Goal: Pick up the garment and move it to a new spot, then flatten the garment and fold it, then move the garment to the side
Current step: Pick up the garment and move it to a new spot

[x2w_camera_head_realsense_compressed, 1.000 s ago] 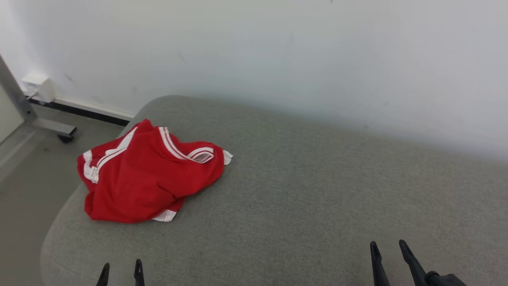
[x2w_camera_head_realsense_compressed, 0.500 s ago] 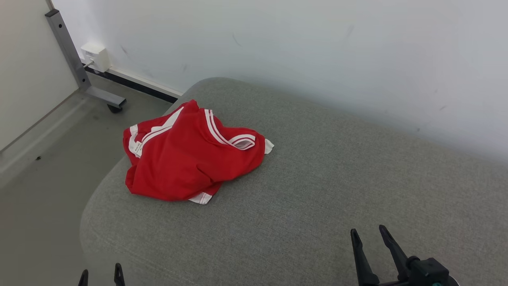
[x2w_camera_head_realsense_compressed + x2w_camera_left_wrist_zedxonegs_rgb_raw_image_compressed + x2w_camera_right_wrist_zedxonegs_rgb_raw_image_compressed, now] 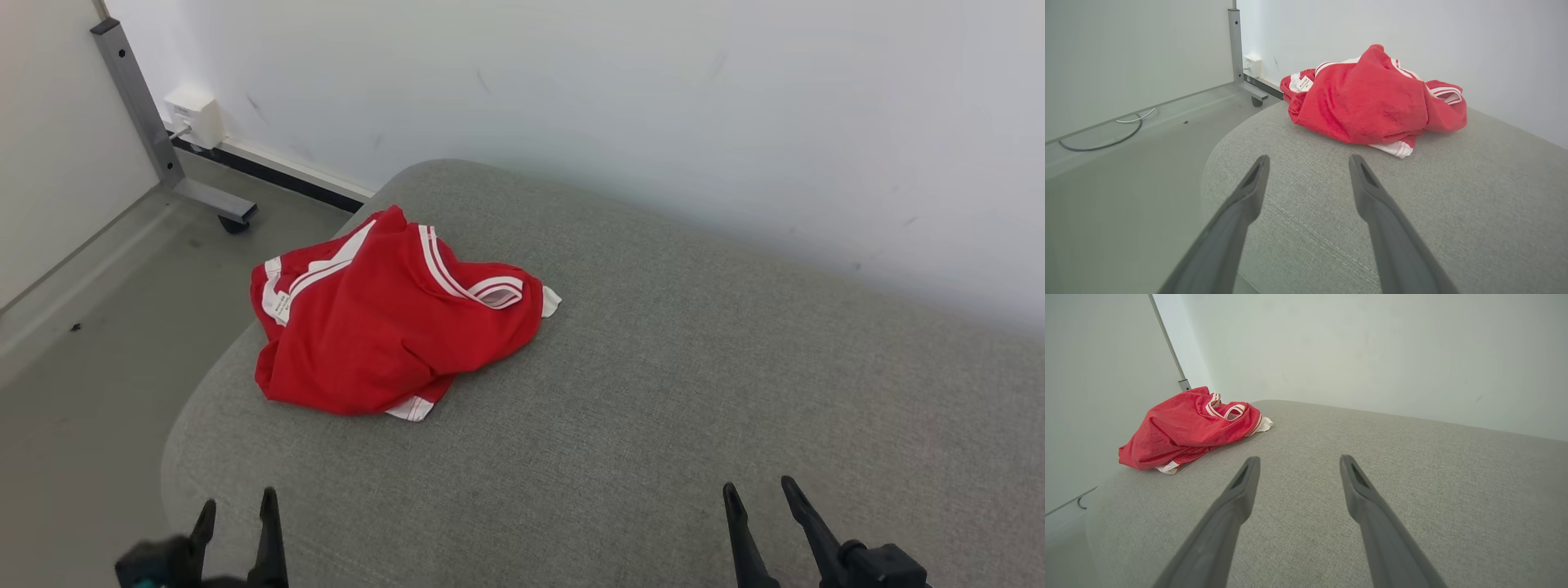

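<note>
My left pincer (image 3: 236, 502) has come farther into view at lower left, spread like my right pincer (image 3: 759, 487); the red garment (image 3: 392, 327) lies untouched, so pickup is likely beginning.

One garment (image 3: 384, 335), one cushion (image 3: 653, 408), one post (image 3: 135, 90), one wall box (image 3: 194, 114), two hands (left hand (image 3: 237, 498), right hand (image 3: 757, 484))

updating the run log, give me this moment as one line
phase: pre-grasp | garment: crumpled, untouched | left gripper: open, empty | right gripper: open, empty

Garment (image 3: 392, 327) on cushion (image 3: 653, 408) at its far-left corner, wall (image 3: 571, 98) behind, floor (image 3: 82, 367) and metal post (image 3: 135, 98) to left
</note>
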Available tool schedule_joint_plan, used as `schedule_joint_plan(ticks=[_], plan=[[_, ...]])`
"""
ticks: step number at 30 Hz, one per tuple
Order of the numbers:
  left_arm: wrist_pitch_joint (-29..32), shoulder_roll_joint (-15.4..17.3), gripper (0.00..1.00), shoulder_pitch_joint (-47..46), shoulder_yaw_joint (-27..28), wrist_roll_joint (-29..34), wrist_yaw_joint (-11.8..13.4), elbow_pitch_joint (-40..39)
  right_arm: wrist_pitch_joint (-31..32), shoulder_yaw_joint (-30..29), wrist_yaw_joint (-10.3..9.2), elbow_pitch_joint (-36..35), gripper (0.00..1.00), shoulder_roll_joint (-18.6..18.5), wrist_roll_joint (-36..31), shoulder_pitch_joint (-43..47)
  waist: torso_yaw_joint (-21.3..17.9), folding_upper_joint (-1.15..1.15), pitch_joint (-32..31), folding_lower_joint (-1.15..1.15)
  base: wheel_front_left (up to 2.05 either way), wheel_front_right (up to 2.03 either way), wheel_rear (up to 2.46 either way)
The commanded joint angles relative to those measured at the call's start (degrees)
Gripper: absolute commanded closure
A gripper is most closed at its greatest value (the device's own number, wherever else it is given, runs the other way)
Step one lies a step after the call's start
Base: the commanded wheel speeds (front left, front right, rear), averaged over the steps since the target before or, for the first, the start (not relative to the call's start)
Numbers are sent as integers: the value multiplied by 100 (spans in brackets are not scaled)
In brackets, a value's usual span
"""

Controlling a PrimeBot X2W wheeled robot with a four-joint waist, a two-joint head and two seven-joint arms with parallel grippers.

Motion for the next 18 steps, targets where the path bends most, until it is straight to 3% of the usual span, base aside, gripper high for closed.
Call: schedule_joint_plan(ticks=[1,7,13,18], plan=[[151,97,0,-335,-43,-101,-57,149,-4,-30,-13,-22,0,-14,51,134,-25,0,-33,-1,0,0,0],[1228,574,0,-1928,-234,-685,-176,1008,-4,157,-13,-215,0,-16,-185,172,-675,0,308,-1,0,0,0],[2168,1075,0,-2975,52,-1606,-179,1365,-4,397,-14,-407,0,-20,-423,-184,-1648,0,1030,-1,0,0,0],[3549,1494,0,-3474,530,-2601,-157,1453,-3,388,-13,-614,0,-15,-546,-448,-2273,0,1638,-1,0,0,0]])
